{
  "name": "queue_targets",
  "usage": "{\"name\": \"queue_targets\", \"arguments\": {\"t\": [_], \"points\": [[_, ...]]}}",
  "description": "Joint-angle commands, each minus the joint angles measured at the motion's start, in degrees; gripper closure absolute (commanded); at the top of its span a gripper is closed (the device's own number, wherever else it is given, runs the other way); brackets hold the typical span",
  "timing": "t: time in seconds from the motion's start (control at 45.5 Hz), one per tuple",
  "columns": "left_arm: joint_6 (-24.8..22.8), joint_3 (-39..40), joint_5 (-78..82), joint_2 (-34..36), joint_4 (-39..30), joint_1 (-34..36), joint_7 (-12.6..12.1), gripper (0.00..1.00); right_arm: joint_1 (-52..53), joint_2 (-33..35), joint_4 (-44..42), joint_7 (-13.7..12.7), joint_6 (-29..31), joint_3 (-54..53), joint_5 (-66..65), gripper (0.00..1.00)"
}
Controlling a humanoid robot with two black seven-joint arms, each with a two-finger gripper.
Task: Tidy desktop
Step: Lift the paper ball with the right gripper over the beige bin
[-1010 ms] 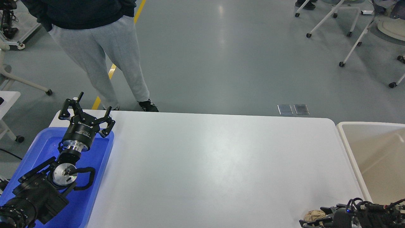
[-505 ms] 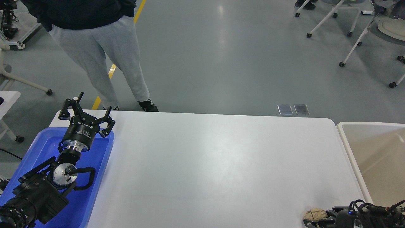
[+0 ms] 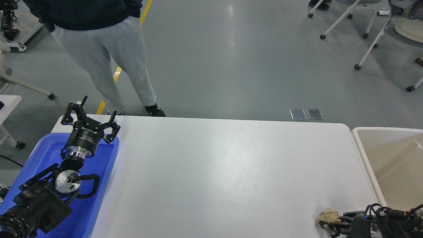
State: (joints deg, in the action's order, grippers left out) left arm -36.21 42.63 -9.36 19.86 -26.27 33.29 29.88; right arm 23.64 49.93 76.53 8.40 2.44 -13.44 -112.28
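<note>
The white desktop (image 3: 231, 172) fills the middle of the head view. My left gripper (image 3: 98, 107) is open and empty, its fingers pointing away from me over the far end of the blue tray (image 3: 109, 158). My right gripper (image 3: 332, 222) is low at the near right corner of the desktop. Its dark fingertips close around a small crumpled beige wad (image 3: 328, 216), held just over the table surface. Most of the right arm is cut off by the bottom edge of the view.
A beige bin (image 3: 363, 155) stands against the desktop's right edge. A person in grey trousers (image 3: 109, 59) stands at the far left corner of the table. Wheeled chairs (image 3: 363, 33) stand at the far right on the floor.
The right gripper has shifted a little and closed on the beige wad. The left arm has not moved.
</note>
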Motion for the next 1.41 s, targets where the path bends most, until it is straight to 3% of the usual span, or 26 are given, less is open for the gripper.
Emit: {"name": "queue_targets", "arguments": {"t": [0.0, 0.461, 0.637, 0.769, 1.142, 1.383], "points": [[0.0, 0.0, 0.0, -0.1, 0.0, 0.0, 0.0, 0.00, 1.1, 2.7, 1.9, 0.9, 0.4, 0.1, 1.5, 1.00], [0.0, 0.0, 0.0, 0.0, 0.1, 0.0, 0.0, 0.00, 12.9, 21.5, 16.6, 1.5, 7.9, 0.0, 11.2, 1.00], [0.0, 0.0, 0.0, 0.0, 0.0, 0.0, 0.0, 0.00, 20.7, 27.6, 20.0, 4.0, 14.2, -0.1, 15.4, 1.00], [0.0, 0.0, 0.0, 0.0, 0.0, 0.0, 0.0, 0.00, 30.4, 31.4, 22.3, 4.4, 22.8, -0.4, 20.2, 1.00], [0.0, 0.0, 0.0, 0.0, 0.0, -0.1, 0.0, 0.00, 51.1, 33.7, 22.8, 4.4, 42.1, -0.9, 27.2, 1.00], [0.0, 0.0, 0.0, 0.0, 0.0, -0.1, 0.0, 0.00, 53.7, 33.8, 22.1, 4.3, 42.6, 0.0, 28.1, 1.00]]}}
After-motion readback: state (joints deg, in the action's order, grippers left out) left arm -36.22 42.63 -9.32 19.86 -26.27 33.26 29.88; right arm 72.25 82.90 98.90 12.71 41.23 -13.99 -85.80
